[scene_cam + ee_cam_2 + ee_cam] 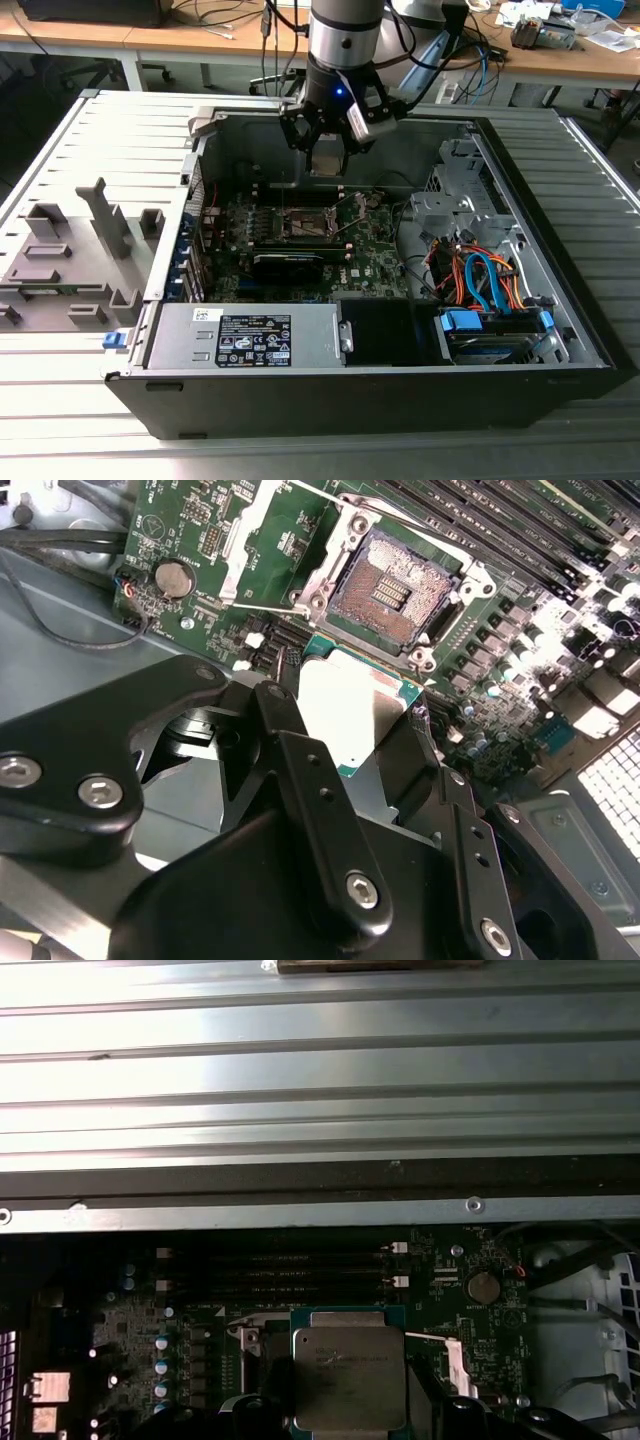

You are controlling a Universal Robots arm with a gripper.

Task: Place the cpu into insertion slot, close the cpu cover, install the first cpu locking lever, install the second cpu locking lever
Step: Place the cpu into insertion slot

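cpu (345, 705): hanging in the gripper (350, 720) over the motherboard (370, 250), metal top facing up in the first wrist view (350, 1378), short of the socket in the second wrist view.
Gripper: black fingers (310, 780) are pinching the chip by two opposite edges, closed only to its width; in the exterior view it (325, 158) is hovering near the case's far wall.
insertion slot (395, 588): lying open, its brownish centre showing bare.
cpu cover (245, 540): standing swung back off the socket, beside it.
Surface: the green board is lying flat inside the open computer case (400, 385), which is resting on a ribbed grey metal table (100, 140).
Room: wooden desks (150, 40) with cables are running along behind.
Edges: a black graphics card (288, 262) is sitting just beside the socket towards the case's near wall; the power supply (245, 335) is lining that wall.
Open room: orange and blue cables (480, 275) are crowding the case's corner at the exterior view's right; grey fixture blocks (70, 270) are standing on the table at its left.
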